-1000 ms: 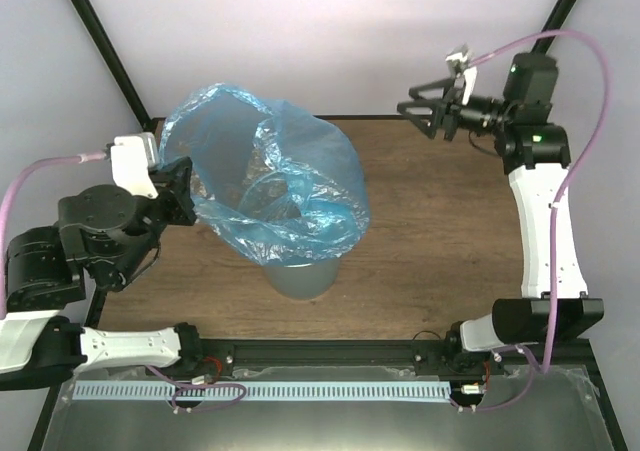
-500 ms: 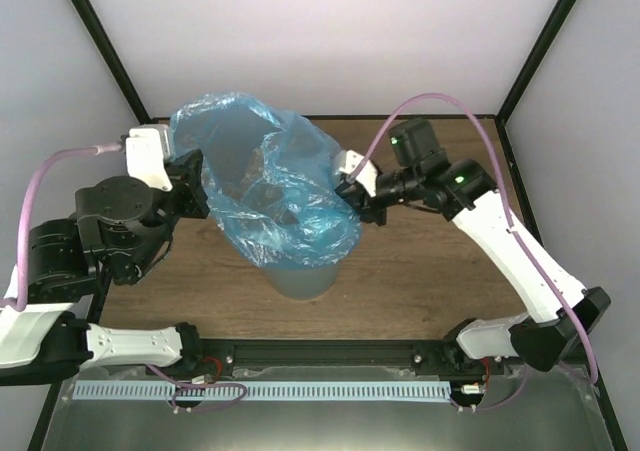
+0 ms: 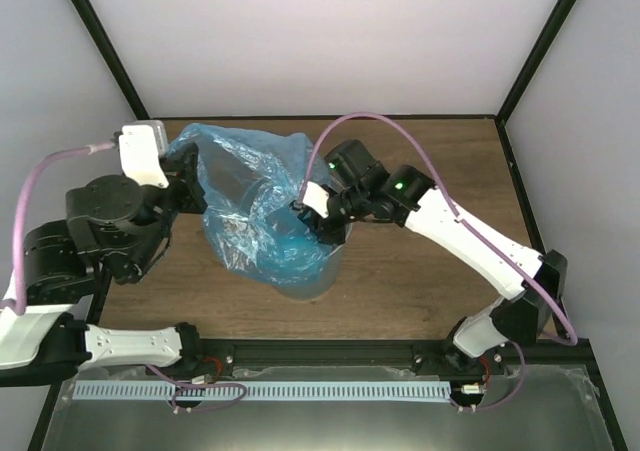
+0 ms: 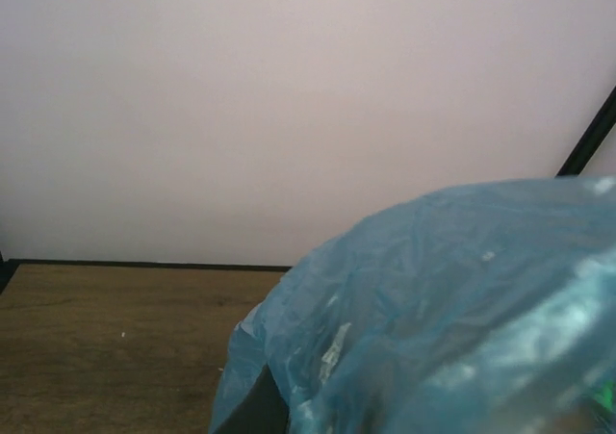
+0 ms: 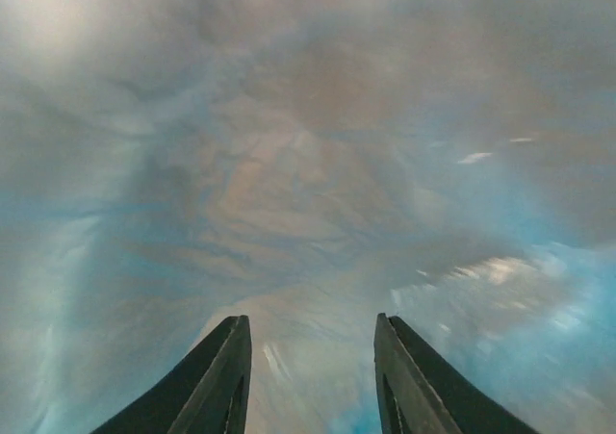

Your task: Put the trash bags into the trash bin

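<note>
Right gripper (image 5: 310,328), half-open, shoves the bag (image 3: 240,221) into the bin (image 3: 303,287) at the centre of the worktop (image 3: 430,161) as the left gripper (image 3: 188,183) pinches its edge; the film could tear or the bin could topple.

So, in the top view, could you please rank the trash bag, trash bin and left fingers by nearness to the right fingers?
1. trash bag, around the right fingers.
2. trash bin, just beneath.
3. left fingers, at the bag's left edge.

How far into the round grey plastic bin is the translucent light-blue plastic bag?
Partly in: the right gripper pushes the bag into the bin; much film bulges above the rim.
</note>
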